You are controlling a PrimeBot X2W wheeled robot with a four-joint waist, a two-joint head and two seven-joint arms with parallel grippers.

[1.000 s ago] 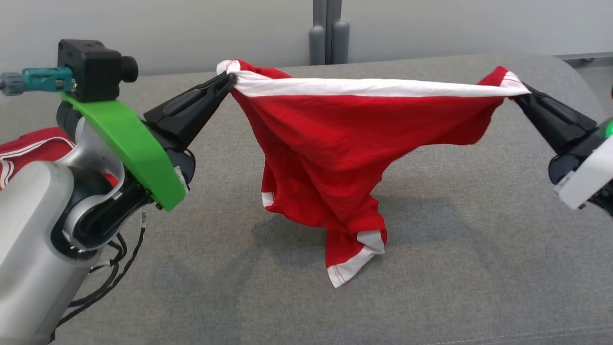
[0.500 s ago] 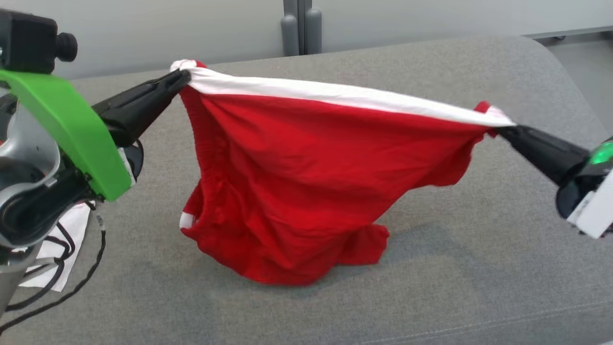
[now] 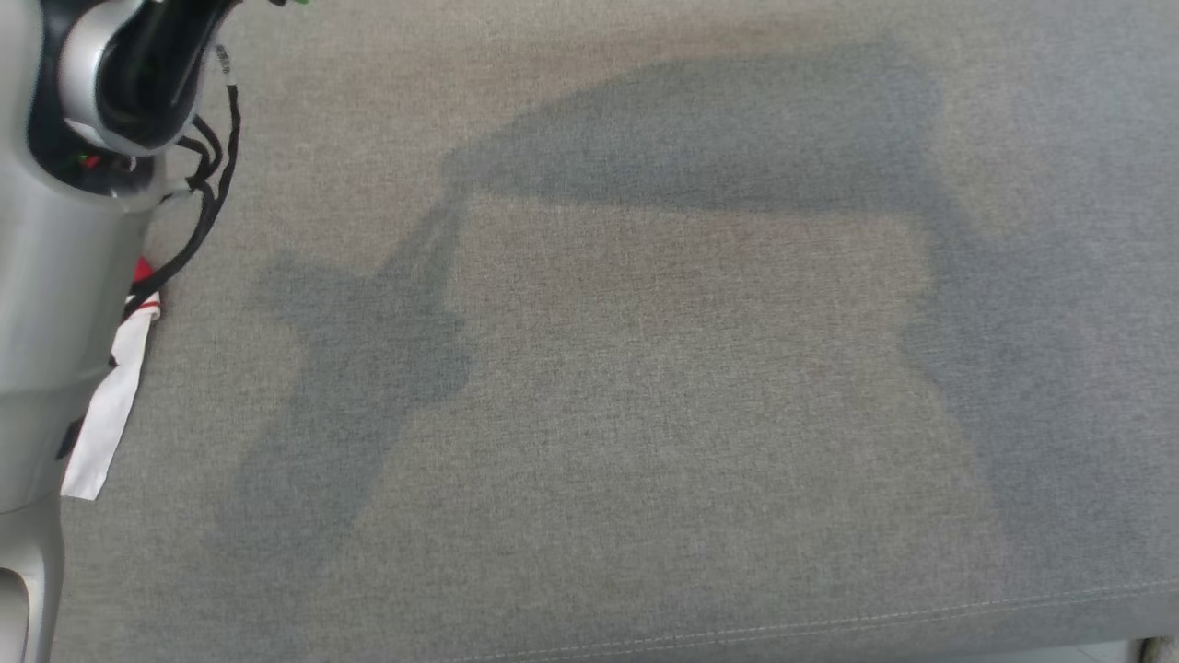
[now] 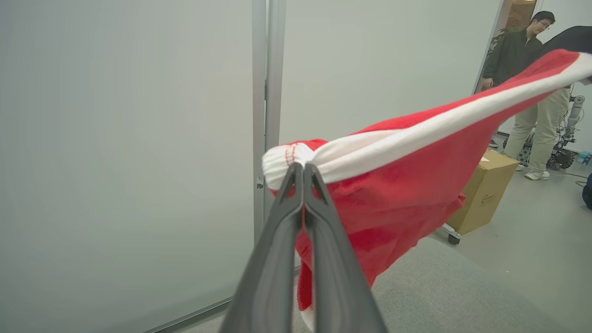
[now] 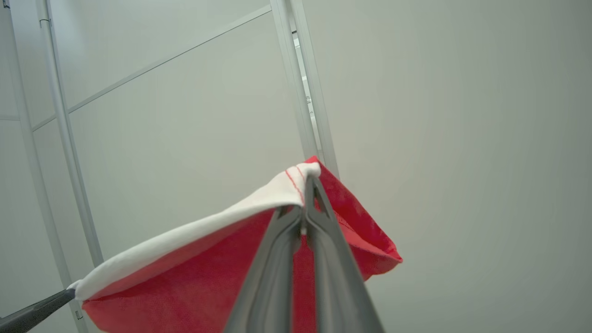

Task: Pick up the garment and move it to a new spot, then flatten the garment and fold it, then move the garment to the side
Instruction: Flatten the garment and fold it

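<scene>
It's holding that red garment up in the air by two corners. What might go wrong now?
1. The left gripper and right gripper each pinch only a small corner of the garment; one could slip out.
2. The cloth below the white band hangs bunched, so it may land creased.
3. A second cloth lies beside the left arm and might snag.

This looked like a robotics lab or test room: pale partition panels (image 4: 138, 138) in aluminium frames (image 4: 268, 69), a cardboard box (image 4: 483, 196) on castors, a wheeled machine (image 4: 561, 157) with cables on the bare floor (image 4: 532, 240) beside a standing person (image 4: 511, 58), and a grey fabric-covered worktop (image 3: 645, 368)
</scene>
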